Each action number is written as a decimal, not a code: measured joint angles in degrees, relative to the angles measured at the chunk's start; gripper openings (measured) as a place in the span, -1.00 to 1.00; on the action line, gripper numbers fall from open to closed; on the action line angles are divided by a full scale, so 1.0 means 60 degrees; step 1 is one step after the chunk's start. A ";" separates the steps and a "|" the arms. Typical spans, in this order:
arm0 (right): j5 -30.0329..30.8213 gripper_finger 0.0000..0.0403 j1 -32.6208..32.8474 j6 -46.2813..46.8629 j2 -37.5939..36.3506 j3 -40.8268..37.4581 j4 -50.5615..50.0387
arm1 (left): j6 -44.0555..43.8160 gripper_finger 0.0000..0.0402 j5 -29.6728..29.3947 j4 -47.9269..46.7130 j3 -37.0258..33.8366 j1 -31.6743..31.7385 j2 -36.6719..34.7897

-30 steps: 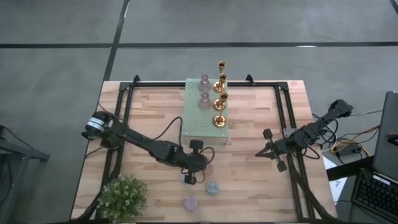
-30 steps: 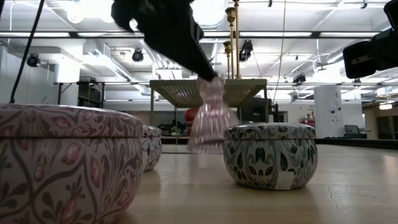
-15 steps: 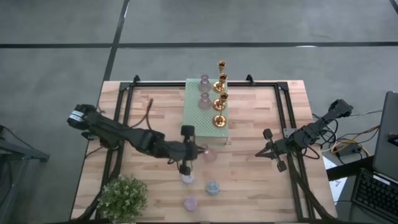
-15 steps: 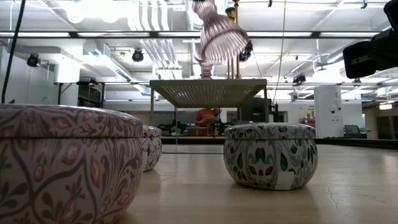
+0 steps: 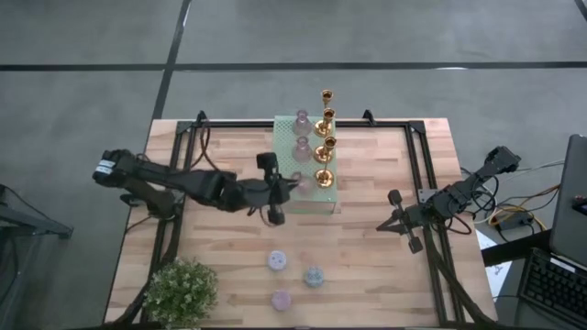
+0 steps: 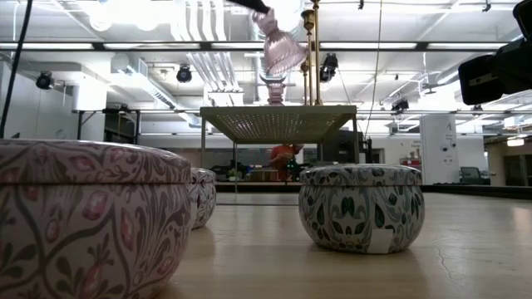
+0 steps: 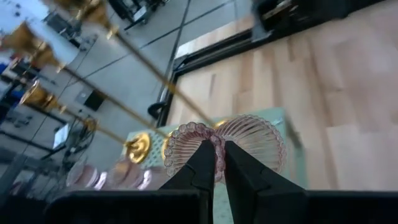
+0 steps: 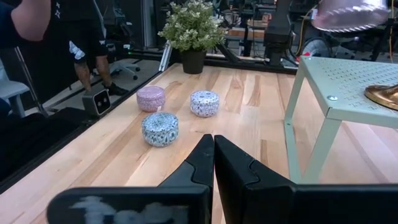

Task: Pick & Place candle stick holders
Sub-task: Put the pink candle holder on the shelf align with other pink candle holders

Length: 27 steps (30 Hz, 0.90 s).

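My left gripper (image 5: pixel 285 187) is shut on a pink ribbed glass candle holder (image 5: pixel 293 185), held high over the near left part of the pale green perforated stand (image 5: pixel 303 200). The holder also shows in the low view (image 6: pixel 281 48) and in the right wrist view (image 8: pixel 351 15). Several gold holders (image 5: pixel 323 148) and two pale glass ones (image 5: pixel 301 147) stand on the stand by their bases. My right gripper (image 5: pixel 396 221) is shut and empty at the table's right side. My left gripper pinches the pink holder at its narrow waist (image 7: pixel 217 144) between the two flared ribbed ends, held between its two fingers (image 7: pixel 200 163). The fingers come about level from the table's left. The holder is lifted clear and tilted, above the stand's top.
Three round patterned tins (image 5: pixel 278 261) (image 5: pixel 314 275) (image 5: pixel 281 299) sit on the near middle of the table. A leafy potted plant (image 5: pixel 181 291) stands at the near left corner. A black frame (image 5: pixel 424 174) runs along the table's sides. A person (image 8: pixel 37 37) stands beyond the table.
My left gripper has gone up and toward the table's far edge with the pink holder, from beside the tins to above the green stand. The holder has been lifted clear of the table and has tipped from upright to tilted.
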 joint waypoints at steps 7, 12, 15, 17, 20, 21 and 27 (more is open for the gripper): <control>0.0003 -0.96 -0.0003 0.0000 0.0000 0.0000 0.0004 | -0.0417 -0.88 0.0071 -0.0660 -0.0053 0.0499 0.0008; 0.0003 -0.96 0.0000 0.0000 0.0000 0.0002 0.0000 | -0.0361 -0.87 0.0121 -0.0699 -0.0053 0.0643 0.0008; 0.0003 -0.96 0.0000 0.0000 0.0000 0.0000 0.0000 | -0.0344 -0.87 0.0122 -0.0710 -0.0053 0.0716 0.0008; 0.0003 -0.96 -0.0002 0.0000 0.0000 0.0000 0.0002 | -0.0324 -0.87 0.0125 -0.0744 -0.0053 0.0803 0.0008; 0.0003 -0.96 0.0000 0.0000 0.0000 0.0000 0.0000 | -0.0367 -0.87 0.0205 -0.0801 -0.0056 0.0913 0.0008; 0.0003 -0.96 0.0000 0.0000 0.0000 0.0002 0.0002 | -0.0388 -0.87 0.0281 -0.0822 -0.0063 0.0929 0.0008; 0.0003 -0.96 0.0000 0.0000 0.0000 0.0001 0.0000 | -0.0390 -0.87 0.0322 -0.0831 -0.0067 0.0996 0.0015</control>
